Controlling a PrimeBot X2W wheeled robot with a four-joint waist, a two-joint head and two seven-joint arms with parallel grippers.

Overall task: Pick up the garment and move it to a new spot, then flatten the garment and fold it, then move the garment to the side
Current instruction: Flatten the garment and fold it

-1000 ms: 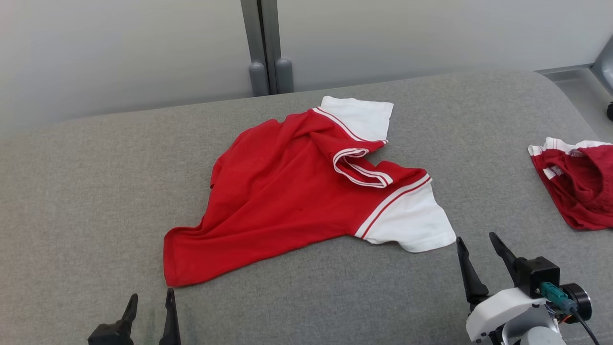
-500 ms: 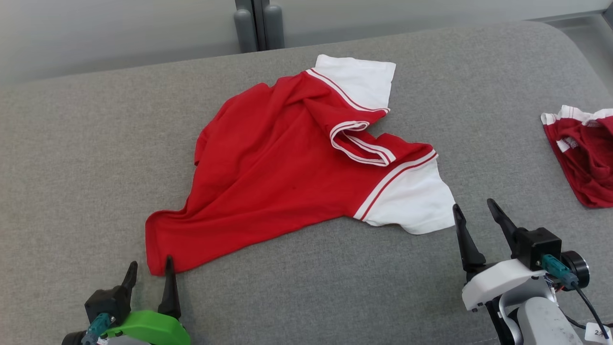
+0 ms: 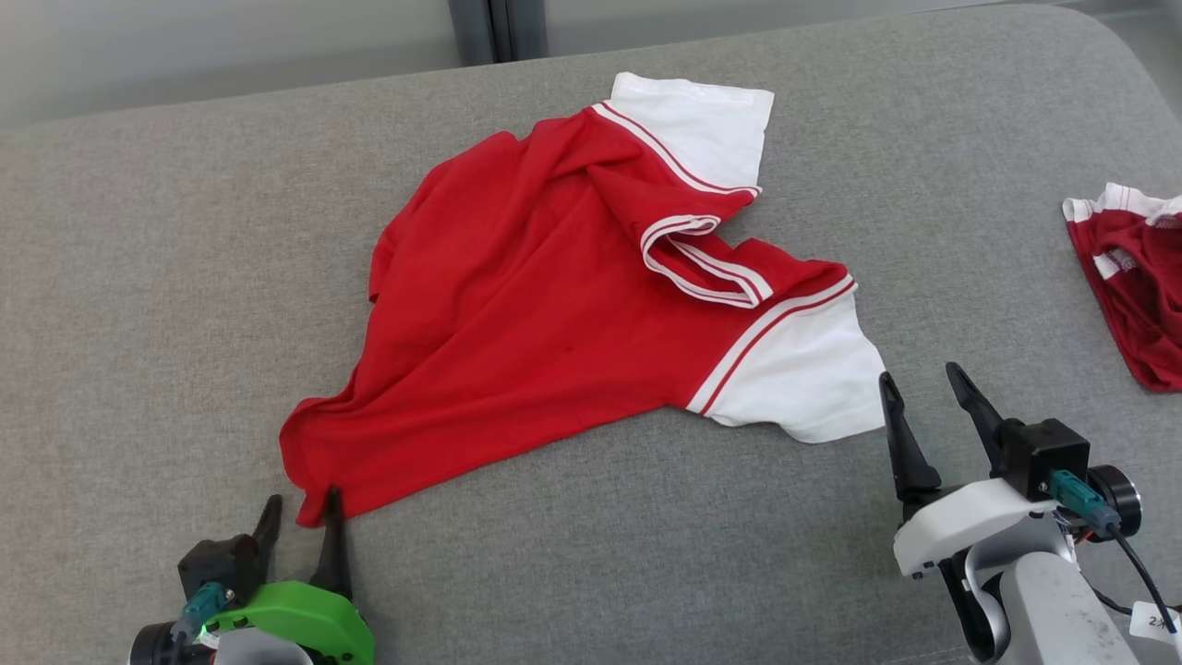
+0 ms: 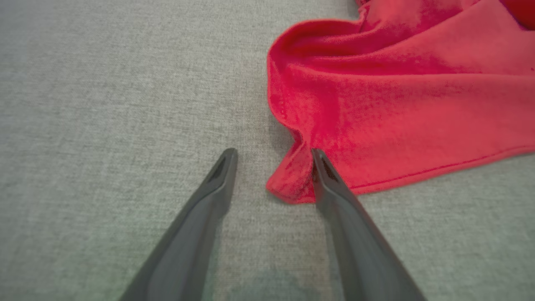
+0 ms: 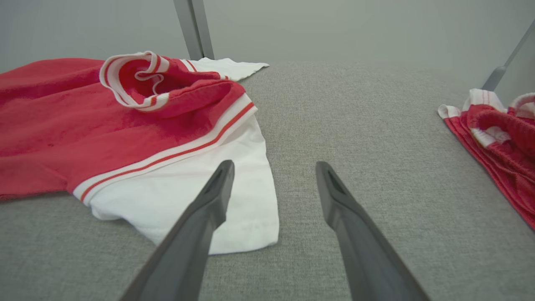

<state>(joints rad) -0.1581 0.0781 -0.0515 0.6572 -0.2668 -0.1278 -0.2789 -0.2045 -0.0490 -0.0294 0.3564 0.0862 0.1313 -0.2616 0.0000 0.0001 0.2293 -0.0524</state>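
Note:
The garment (image 3: 545,314) is a red shirt with white sleeves, lying crumpled on the grey cushion (image 3: 138,277). My left gripper (image 3: 303,503) stands open at its near-left hem corner. In the left wrist view the corner of the garment (image 4: 376,113) pokes between the fingers of the left gripper (image 4: 273,154), and the right-hand finger touches the cloth. My right gripper (image 3: 919,379) is open just right of the white sleeve (image 3: 803,383). In the right wrist view one finger of the right gripper (image 5: 274,165) hangs over the sleeve's edge (image 5: 234,188), with nothing gripped.
A second red and white garment (image 3: 1131,286) lies bunched at the cushion's right edge, also to the right in the right wrist view (image 5: 497,133). A grey post (image 3: 489,28) stands behind the cushion against a pale wall.
The head camera has tipped down, shifting the whole picture. My left gripper has come forward to the hem corner, and the right gripper has closed in on the white sleeve.

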